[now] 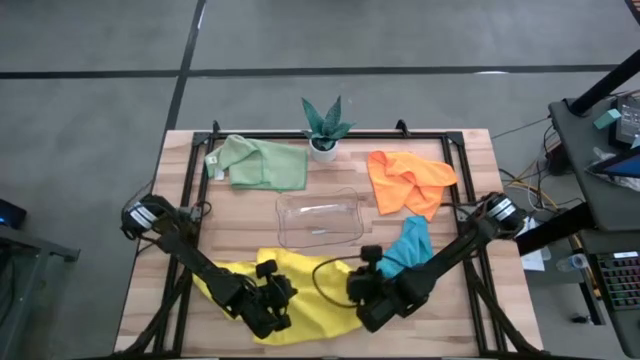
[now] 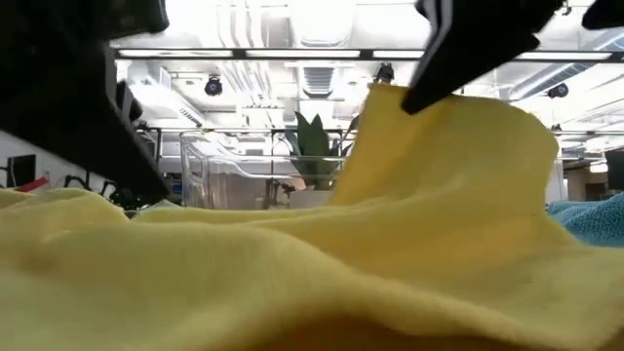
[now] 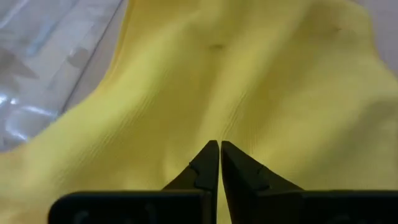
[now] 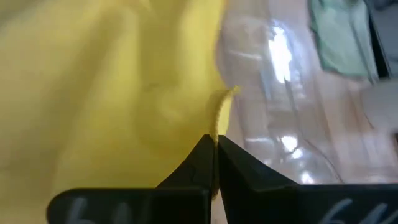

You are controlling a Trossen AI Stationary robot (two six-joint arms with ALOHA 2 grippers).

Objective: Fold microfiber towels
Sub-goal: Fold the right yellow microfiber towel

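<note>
We see the yellow towel (image 1: 300, 290) spread along the near edge of the tabletop (image 1: 470, 160), just in front of the clear tray (image 1: 320, 220). Our left claw (image 3: 219, 144) moves above it with fingers pressed together, though we cannot tell whether cloth is caught between them. Our right claw (image 4: 214, 138) pinches the towel's edge beside the tray, lifting that corner. The teal towel (image 1: 408, 246), orange towel (image 1: 408, 180) and pale green towel (image 1: 260, 162) lie farther back.

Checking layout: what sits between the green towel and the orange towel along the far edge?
The small potted plant, in the high view, between the pale green towel and the orange towel. Either side of it shows bare table.
</note>
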